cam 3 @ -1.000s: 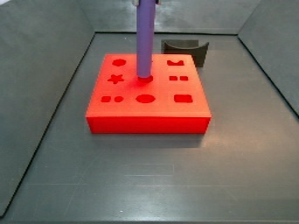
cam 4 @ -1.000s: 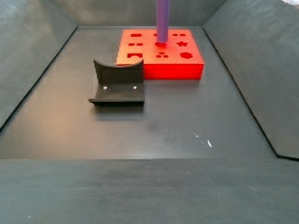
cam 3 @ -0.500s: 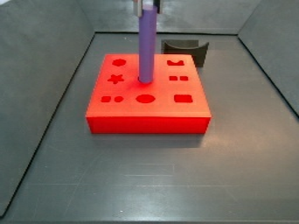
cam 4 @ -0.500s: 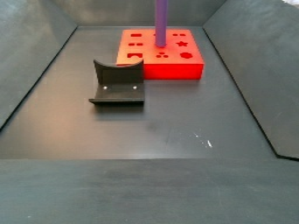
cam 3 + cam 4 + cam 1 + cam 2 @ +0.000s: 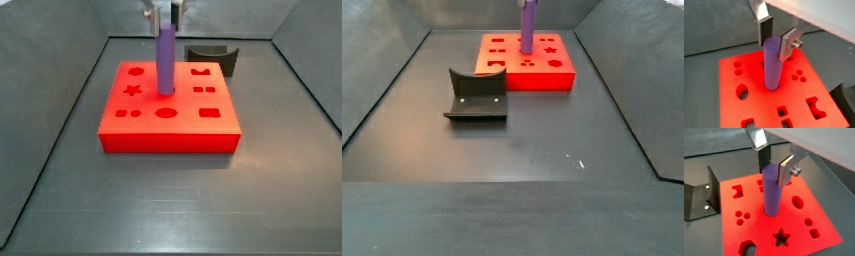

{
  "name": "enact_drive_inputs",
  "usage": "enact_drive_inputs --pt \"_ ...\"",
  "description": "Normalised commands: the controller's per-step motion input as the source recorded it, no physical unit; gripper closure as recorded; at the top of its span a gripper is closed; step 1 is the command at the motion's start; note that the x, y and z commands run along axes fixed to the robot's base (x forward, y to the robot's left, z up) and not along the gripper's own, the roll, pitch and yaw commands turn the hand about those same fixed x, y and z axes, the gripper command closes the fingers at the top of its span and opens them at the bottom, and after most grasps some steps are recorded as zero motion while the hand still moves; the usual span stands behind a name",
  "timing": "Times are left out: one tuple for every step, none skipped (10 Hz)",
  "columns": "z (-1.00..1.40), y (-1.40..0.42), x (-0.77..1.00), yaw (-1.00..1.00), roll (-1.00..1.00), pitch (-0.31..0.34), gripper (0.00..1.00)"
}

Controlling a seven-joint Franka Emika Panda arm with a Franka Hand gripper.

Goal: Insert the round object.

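The round object is a long purple cylinder (image 5: 166, 62) standing upright with its lower end in a round hole near the middle of the red block (image 5: 171, 136). It shows in both wrist views (image 5: 773, 65) (image 5: 772, 190) and in a side view (image 5: 528, 25). My gripper (image 5: 774, 44) is directly above the block. Its silver fingers with dark pads sit on either side of the cylinder's top end and are shut on it, as a wrist view (image 5: 774, 172) and a side view (image 5: 163, 15) show. The part of the cylinder inside the hole is hidden.
The red block (image 5: 556, 76) has several cut-outs of other shapes, among them a star (image 5: 783, 237) and an oval (image 5: 797, 202). The dark fixture (image 5: 476, 95) stands on the grey floor beside the block and shows behind it in a side view (image 5: 214, 55). Sloped grey walls surround the floor.
The gripper has come down with the purple cylinder. The cylinder's lower end sits deeper in the round hole and its top is lower than before.
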Motion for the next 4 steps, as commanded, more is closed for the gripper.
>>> enact_drive_inputs --pt "-0.58 0.00 -0.04 0.02 0.14 -0.196 1.00" --pt "-0.45 0.00 -0.12 0.00 0.11 -0.127 1.00" --pt "-0.04 -0.01 -0.06 0.00 0.10 -0.013 1.00" --pt "0.00 0.00 0.00 0.00 0.00 0.000 1.00"
